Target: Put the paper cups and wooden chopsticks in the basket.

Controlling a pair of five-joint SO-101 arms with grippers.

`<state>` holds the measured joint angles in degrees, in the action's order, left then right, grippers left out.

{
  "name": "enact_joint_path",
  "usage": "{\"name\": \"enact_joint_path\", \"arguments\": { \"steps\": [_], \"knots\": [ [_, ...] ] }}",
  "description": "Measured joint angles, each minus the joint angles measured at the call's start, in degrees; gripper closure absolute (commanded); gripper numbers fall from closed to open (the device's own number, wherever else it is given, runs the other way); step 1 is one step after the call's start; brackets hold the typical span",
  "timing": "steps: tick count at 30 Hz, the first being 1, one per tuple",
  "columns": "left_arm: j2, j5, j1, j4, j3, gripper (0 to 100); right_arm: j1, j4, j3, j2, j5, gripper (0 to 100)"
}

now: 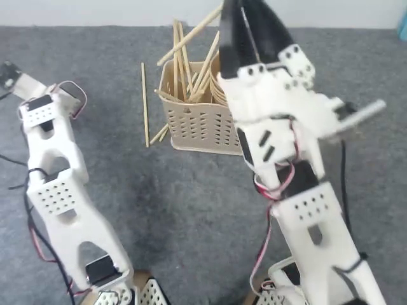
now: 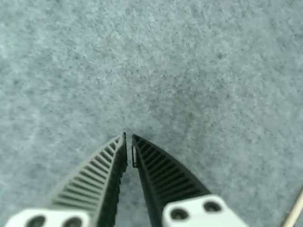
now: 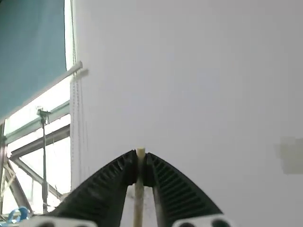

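So the right pincer (image 3: 140,160) is being kept clamped on a chopstick (image 3: 139,198). The stick is being pinched right at the tips, with its end poking just past them, and a pale wall (image 3: 199,71) is being faced straight ahead of the fingers. In the high view that same pincer (image 1: 245,28) is being held up high, fingers pointing away from its arm's base. The basket (image 1: 202,124) is being kept just below it and a bit to its left. A bundle (image 1: 184,70) of chopsticks is being held tilted inside the basket, fanning out past the rim on the side away from the pincer. What look like stacked cups (image 1: 218,86) are being kept in the basket on the side nearest the pincer, partly hidden by the arm. A loose stick (image 1: 145,105) is being left flat on the carpet (image 1: 191,203), on the far side of the basket from the right pincer. The left pincer (image 2: 129,138) is being kept pressed nearly together with only a sliver of gap, nothing is being pinched, and bare carpet is being faced beyond its tips. A stick end (image 2: 296,213) is being shown off to one side, back near the pincer's base.
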<state>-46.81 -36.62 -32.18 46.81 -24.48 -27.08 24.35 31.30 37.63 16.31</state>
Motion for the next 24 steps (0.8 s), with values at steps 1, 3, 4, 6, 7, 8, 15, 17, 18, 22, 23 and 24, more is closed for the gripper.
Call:
{"name": "enact_joint_path", "arguments": {
  "steps": [1,3,4,6,7,8,15,17,18,22,23,24],
  "knots": [
    [0.00,0.00,0.09,0.00,0.00,98,0.18,0.00,0.00,-1.32,-1.14,98.9],
    [0.00,0.00,0.26,0.00,0.00,98,0.18,0.00,0.00,-4.31,-3.52,98.9],
    [0.00,0.00,0.26,0.00,0.00,98,0.18,0.00,-0.35,-5.98,-4.57,98.9],
    [0.00,0.00,0.26,0.00,0.00,98,0.18,0.00,-1.49,-9.49,-7.12,98.9],
    [0.00,0.00,0.26,0.00,0.00,98,0.18,0.00,-2.37,-11.25,-8.26,98.9],
    [0.00,0.00,0.35,0.00,0.00,98,0.18,0.00,-3.16,-13.10,-9.49,98.8],
    [0.00,0.00,0.35,0.00,0.00,98,0.26,-12.40,-14.95,-24.62,-8.53,82.1],
    [0.00,0.00,0.35,0.00,0.00,98,0.79,-19.52,-18.99,-26.02,-4.92,82.4],
    [0.00,0.00,0.35,0.00,0.00,98,1.14,-23.30,-20.92,-26.20,-3.08,83.1],
    [0.00,1.32,0.35,0.00,0.00,98,2.64,-34.73,-27.78,-26.20,2.90,85.7],
    [0.00,2.37,0.62,0.00,0.00,98,2.73,-36.66,-29.10,-26.20,3.60,85.6],
    [0.00,3.34,0.88,0.00,0.00,98,2.73,-38.42,-30.33,-26.20,4.04,85.6]
  ]
}}
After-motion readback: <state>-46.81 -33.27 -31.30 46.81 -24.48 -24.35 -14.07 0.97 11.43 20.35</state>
